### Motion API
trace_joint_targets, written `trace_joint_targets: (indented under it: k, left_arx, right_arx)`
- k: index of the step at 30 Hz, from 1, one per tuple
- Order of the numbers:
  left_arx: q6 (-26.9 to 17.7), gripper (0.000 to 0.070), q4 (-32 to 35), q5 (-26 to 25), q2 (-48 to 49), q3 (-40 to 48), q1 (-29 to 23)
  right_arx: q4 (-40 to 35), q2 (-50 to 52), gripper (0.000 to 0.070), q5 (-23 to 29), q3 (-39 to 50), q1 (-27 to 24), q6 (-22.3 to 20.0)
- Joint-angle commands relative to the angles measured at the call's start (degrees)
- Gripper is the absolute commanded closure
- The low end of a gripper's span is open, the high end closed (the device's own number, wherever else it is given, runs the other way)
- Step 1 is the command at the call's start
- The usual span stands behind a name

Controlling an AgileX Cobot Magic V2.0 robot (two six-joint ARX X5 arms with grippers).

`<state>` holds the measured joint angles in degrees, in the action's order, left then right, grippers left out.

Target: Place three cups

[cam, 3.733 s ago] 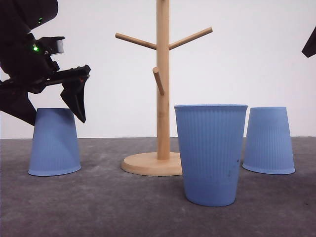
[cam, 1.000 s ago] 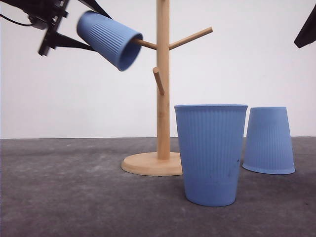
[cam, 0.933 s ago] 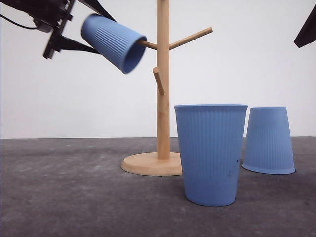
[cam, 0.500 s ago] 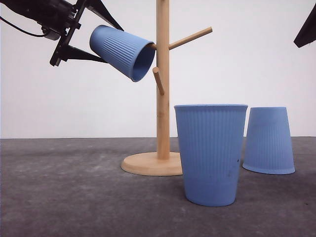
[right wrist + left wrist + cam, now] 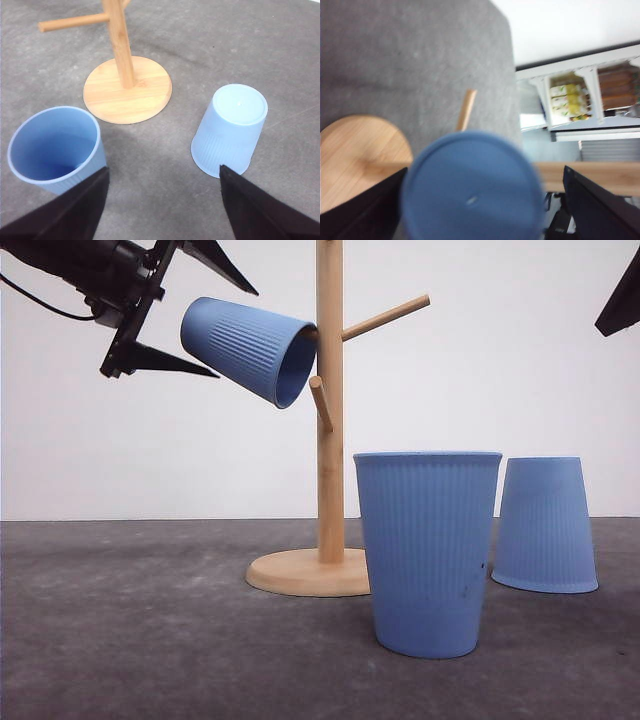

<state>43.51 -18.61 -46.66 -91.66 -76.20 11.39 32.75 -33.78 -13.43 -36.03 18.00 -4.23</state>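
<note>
- My left gripper [image 5: 215, 310] sits in the upper left of the front view. Its two dark fingers [image 5: 160, 360] are spread wide, one above and one below the flat base of the hung cup [image 5: 250, 348].
- From that view neither finger seems to press the cup; a thin gap shows at each tip, though I cannot be sure of the upper one.
- The hung cup is tilted, mouth down and to the right, threaded over the left peg of the wooden stand [image 5: 329, 400], rim close against the upright post.
- In my left wrist view the round base of this cup [image 5: 470, 195] fills the lower middle, blurred, with my fingers [image 5: 602, 210] dark at the two lower corners, well apart.
- The upright cup [image 5: 427, 550] stands mouth up in the lower middle right of the front view, on the grey worktop [image 5: 150, 640], in front of the stand's round foot.
- The inverted cup [image 5: 544, 525] rests base up at the right, behind the upright one.
- My right wrist view shows my right gripper's fingers [image 5: 260, 212] parted wide at the lower corners, holding nothing, with the upright cup at lower left, the inverted cup at right and the stand's foot at upper middle.
</note>
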Motion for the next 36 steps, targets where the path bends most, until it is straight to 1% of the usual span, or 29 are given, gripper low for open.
trace_joint_targets:
  k: [1, 8, 14, 15, 17, 18, 19, 22, 25, 28, 29, 32, 34, 36]
  left_arx:
    - [-4.2, 0.0102, -1.7, -0.3, -0.2, -1.0, 0.1]
    - [-11.9, 0.0104, -10.6, -0.3, 1.8, -1.0, 0.1]
    - [-21.1, 0.0112, -18.4, -0.3, 5.4, -1.0, 0.1]
    - [-22.6, 0.0117, -19.6, -0.2, 6.1, -0.9, 0.1]
    - [-24.8, 0.0155, -20.9, 0.6, 7.7, -0.3, 0.1]
    - [-25.2, 0.0185, -20.8, 1.3, 8.8, 0.5, 0.1]
    - [-25.3, 0.0197, -20.4, 2.2, 10.0, 1.6, 0.1]
    - [-25.2, 0.0199, -17.1, 4.9, 14.5, 7.1, 0.1]
    - [-23.7, 0.0199, -11.2, 8.7, 20.6, 15.4, 0.1]
    - [-20.8, 0.0199, -4.1, 12.2, 27.2, 24.4, -0.1]
    - [-19.8, 0.0199, -1.9, 13.1, 29.3, 27.1, -0.2]
    - [-17.6, 0.0199, 2.2, 16.0, 34.6, 33.5, -0.2]
    - [-17.1, 0.0199, 2.4, 17.0, 37.3, 36.0, -0.2]
    - [-17.0, 0.0199, 1.8, 17.1, 39.4, 37.5, -0.2]
  right_arx:
    - [-0.6, -0.1, 0.0252, -0.1, -0.8, 0.3, 0.8]
    - [-0.6, -0.1, 0.0252, 0.0, -0.8, 0.3, 0.8]
    - [-0.6, -0.1, 0.0252, 0.0, -0.8, 0.3, 0.8]
    - [-0.6, -0.1, 0.0252, 0.0, -0.8, 0.3, 0.8]
    - [-0.6, -0.1, 0.0252, 0.0, -0.8, 0.2, 0.8]
    - [-0.6, -0.2, 0.0252, 0.1, -0.8, 0.2, 0.8]
    - [-0.6, -0.2, 0.0252, 0.3, -0.8, 0.2, 0.9]
    - [-0.6, -0.2, 0.0252, 0.4, -0.8, 0.2, 1.6]
    - [-0.6, -0.2, 0.0252, 0.4, -0.8, 0.2, 3.1]
    - [-0.6, -0.2, 0.0244, 0.6, -0.8, 0.2, 5.5]
    - [-0.6, -0.2, 0.023, 1.0, -0.8, 0.2, 6.8]
    - [-0.6, -0.2, 0.0101, 3.6, -0.8, 0.2, 10.6]
    - [-0.6, -0.6, 0.0073, 5.4, -0.8, 0.1, 12.7]
    - [-0.7, -1.8, 0.0072, 6.5, -0.9, -0.4, 14.2]
